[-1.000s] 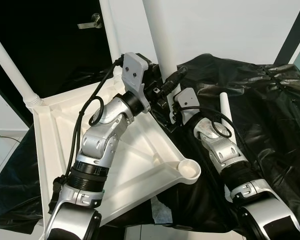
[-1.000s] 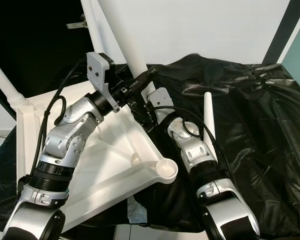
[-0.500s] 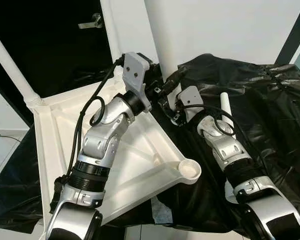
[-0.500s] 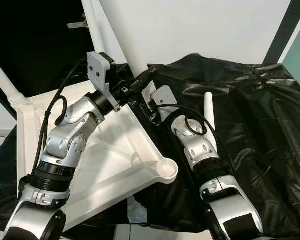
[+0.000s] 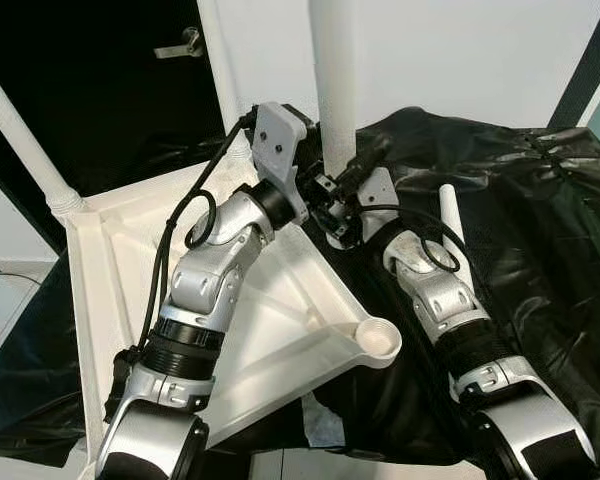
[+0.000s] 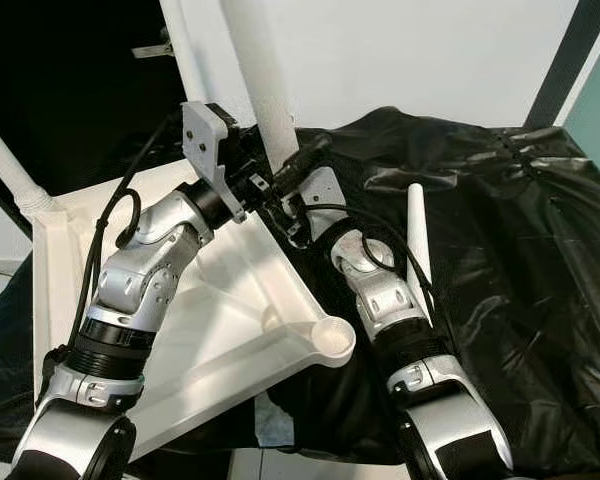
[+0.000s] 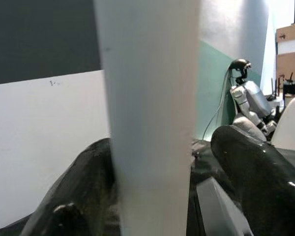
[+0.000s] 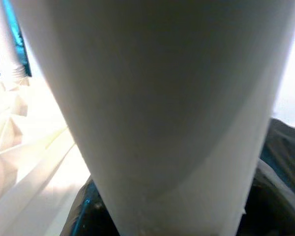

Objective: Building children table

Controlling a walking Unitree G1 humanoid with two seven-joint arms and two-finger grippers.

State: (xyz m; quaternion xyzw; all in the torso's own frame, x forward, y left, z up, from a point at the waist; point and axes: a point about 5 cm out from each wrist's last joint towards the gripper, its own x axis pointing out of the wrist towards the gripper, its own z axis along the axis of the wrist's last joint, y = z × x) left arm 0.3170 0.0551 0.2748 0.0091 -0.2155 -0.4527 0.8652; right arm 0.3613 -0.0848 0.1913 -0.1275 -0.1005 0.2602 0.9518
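Now the leg (image 5: 332,90) stands straighter beside the tabletop's (image 5: 110,260) right edge than a second ago, the right gripper's fingers (image 7: 250,169) pinching it in the air, the left's open around it.

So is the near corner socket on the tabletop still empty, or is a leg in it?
Empty: the round socket on the upturned tabletop shows an open cup, nothing inserted.

1 upturned white tabletop (image 5: 110,260), 3 upright legs (image 5: 332,90), 1 loose leg (image 5: 450,215), 1 empty socket (image 5: 381,340).
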